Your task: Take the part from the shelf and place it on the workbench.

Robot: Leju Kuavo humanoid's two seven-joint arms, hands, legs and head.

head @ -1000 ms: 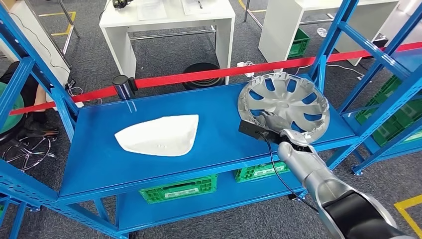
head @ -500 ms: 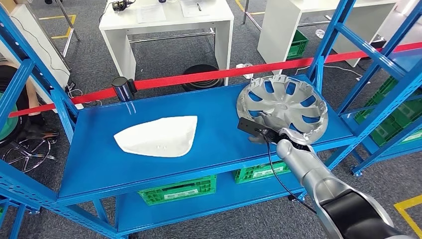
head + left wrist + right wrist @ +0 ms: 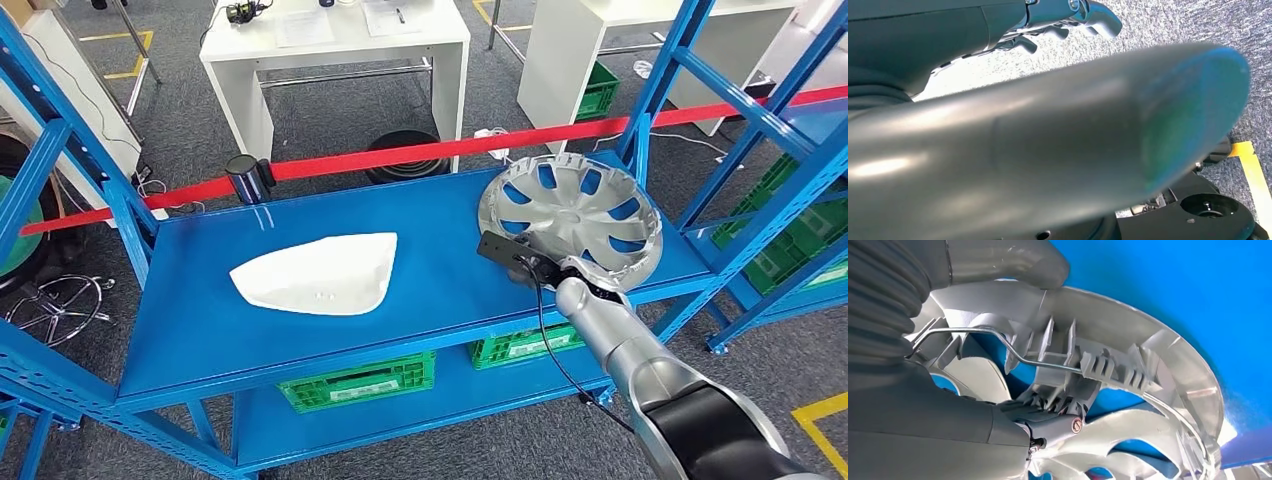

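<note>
A silver wheel cover (image 3: 572,214) lies at the right end of the blue shelf (image 3: 440,225), its near rim raised a little. My right hand (image 3: 545,268) grips that near rim. In the right wrist view the thumb (image 3: 1013,260) presses on the rim of the wheel cover (image 3: 1128,335) while the fingers (image 3: 1048,415) hook in among the spokes. A white curved part (image 3: 318,272) lies flat on the left half of the shelf, away from the hand. My left hand (image 3: 1068,20) hangs over the grey floor and holds nothing.
A red barrier tape (image 3: 420,150) on a black post (image 3: 248,175) runs behind the shelf. Blue uprights (image 3: 740,110) stand close on the right. Green crates (image 3: 358,382) sit on the lower shelf. White tables (image 3: 340,40) stand beyond the tape.
The wheel cover has shifted and tipped slightly in my right hand's grip. The white part stays where it was.
</note>
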